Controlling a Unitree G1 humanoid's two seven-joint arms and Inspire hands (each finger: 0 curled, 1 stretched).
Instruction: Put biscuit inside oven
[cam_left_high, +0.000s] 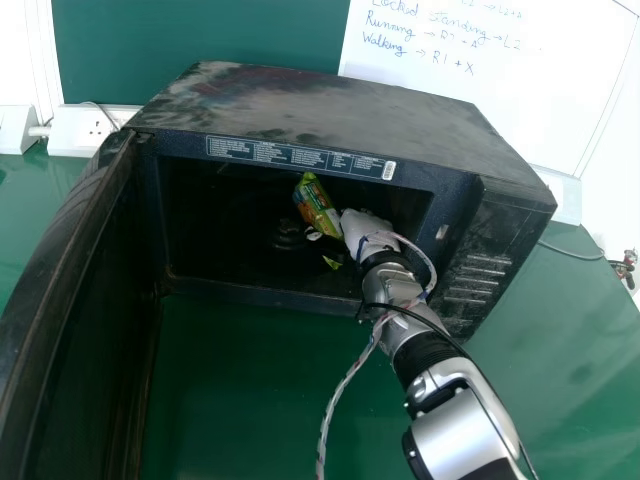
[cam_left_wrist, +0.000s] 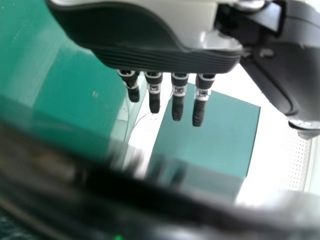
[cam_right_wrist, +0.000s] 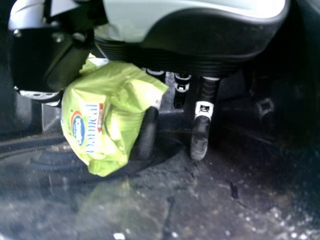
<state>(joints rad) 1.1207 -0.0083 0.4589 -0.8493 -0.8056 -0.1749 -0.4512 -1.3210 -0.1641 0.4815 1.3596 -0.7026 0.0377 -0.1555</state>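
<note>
Head view: 1 black box-shaped oven on a glossy green table, its 1 dark door open on the robot's left; 1 crinkly yellow-green biscuit packet is inside the cavity with 1 grey-and-black right hand. Right wrist view: hand partly closed, the 1 packet pinched between thumb and bent fingers, can't tell if it touches the oven floor. Left wrist view: 1 grey-and-black left hand, fingers straight, grip empty.

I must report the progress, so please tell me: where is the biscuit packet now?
The biscuit packet is inside the oven, held by the right hand.
</note>
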